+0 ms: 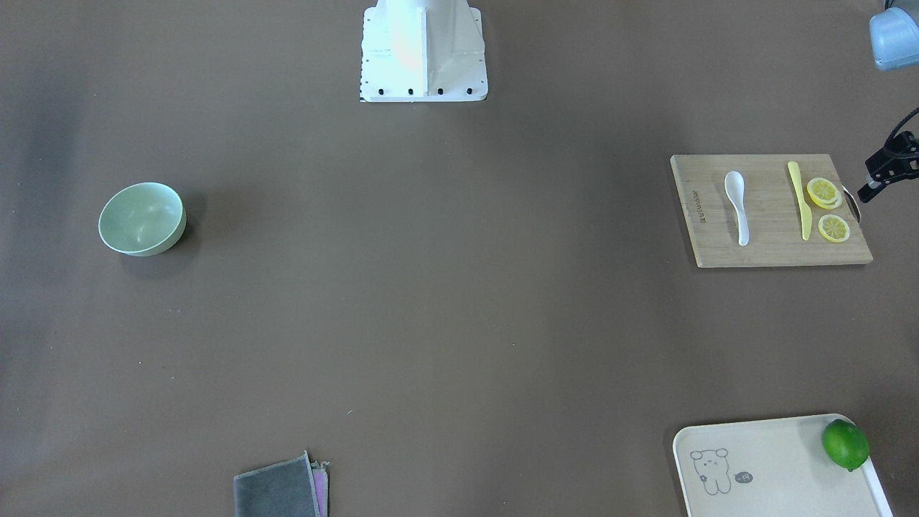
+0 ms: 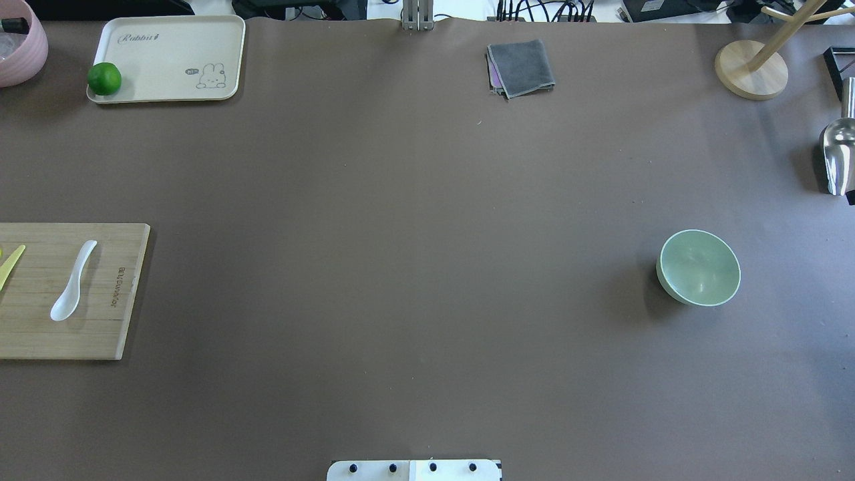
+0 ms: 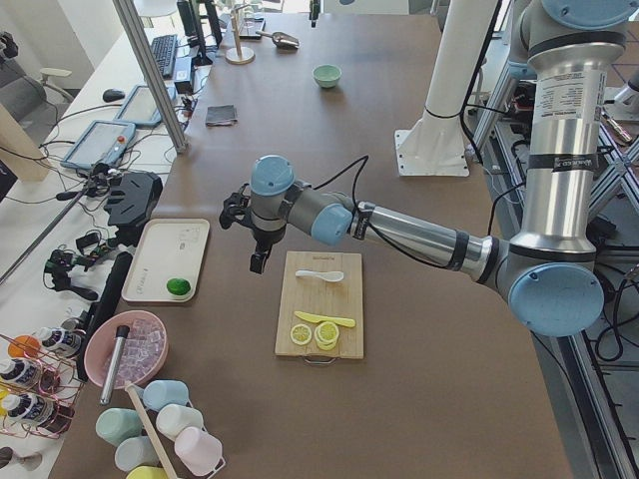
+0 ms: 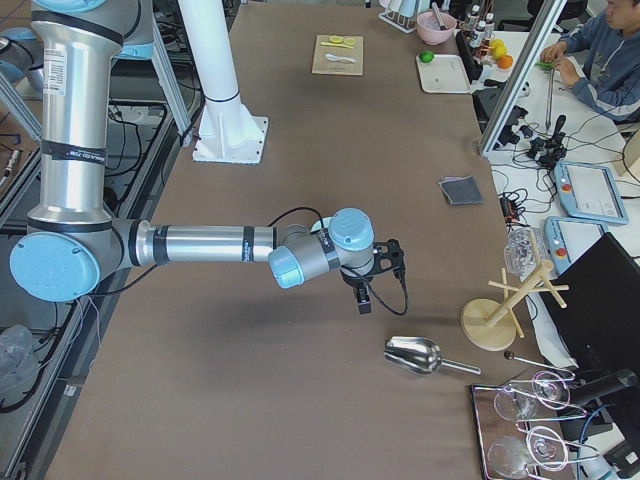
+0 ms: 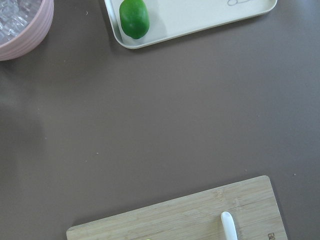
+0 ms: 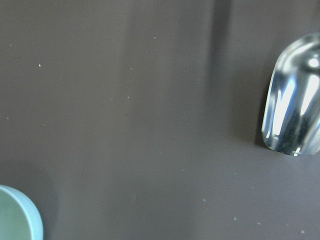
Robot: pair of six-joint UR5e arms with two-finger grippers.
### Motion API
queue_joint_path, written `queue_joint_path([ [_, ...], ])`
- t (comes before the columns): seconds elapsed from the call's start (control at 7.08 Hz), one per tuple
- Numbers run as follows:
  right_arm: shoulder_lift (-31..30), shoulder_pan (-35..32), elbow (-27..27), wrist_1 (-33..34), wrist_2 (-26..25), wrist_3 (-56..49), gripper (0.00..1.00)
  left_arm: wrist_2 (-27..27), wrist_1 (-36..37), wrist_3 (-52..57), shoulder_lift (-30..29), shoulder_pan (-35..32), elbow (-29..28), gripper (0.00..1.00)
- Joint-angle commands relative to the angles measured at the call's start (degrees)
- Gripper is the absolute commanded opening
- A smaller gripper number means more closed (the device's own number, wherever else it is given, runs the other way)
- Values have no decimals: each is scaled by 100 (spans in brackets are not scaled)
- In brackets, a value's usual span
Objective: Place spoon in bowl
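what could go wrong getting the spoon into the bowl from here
1. The spoon lies flat on the board, so a grasp may scrape the wood or slip off its glossy handle.
2. The knife lies alongside the spoon; an off-line approach might nudge it.
3. The bowl stands far across the table, on the robot's right, so a long carry or hand-over could drop the spoon.

White spoon point(image 1: 737, 207), pale mint-green bowl point(image 1: 142, 218)

The spoon point(image 2: 75, 282) lies on a board point(image 2: 67, 337), bowl point(image 2: 699, 267) well apart.
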State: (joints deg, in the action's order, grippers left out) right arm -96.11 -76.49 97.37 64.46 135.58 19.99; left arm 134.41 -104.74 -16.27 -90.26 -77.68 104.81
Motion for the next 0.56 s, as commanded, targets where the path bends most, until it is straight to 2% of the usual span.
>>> queue_joint_path([
  [0.0,48,843,45,-581,-311,1319,99,-20,-196,-629,-61,278,5,98],
  [0.28,144,1284,54,-619,-365,1786,99,-579,-196,-1299,-308,971,66,98],
  [0.42,215,1512,46,-619,-496,2006,99,-583,-196,-1352,-308,1070,84,97],
])
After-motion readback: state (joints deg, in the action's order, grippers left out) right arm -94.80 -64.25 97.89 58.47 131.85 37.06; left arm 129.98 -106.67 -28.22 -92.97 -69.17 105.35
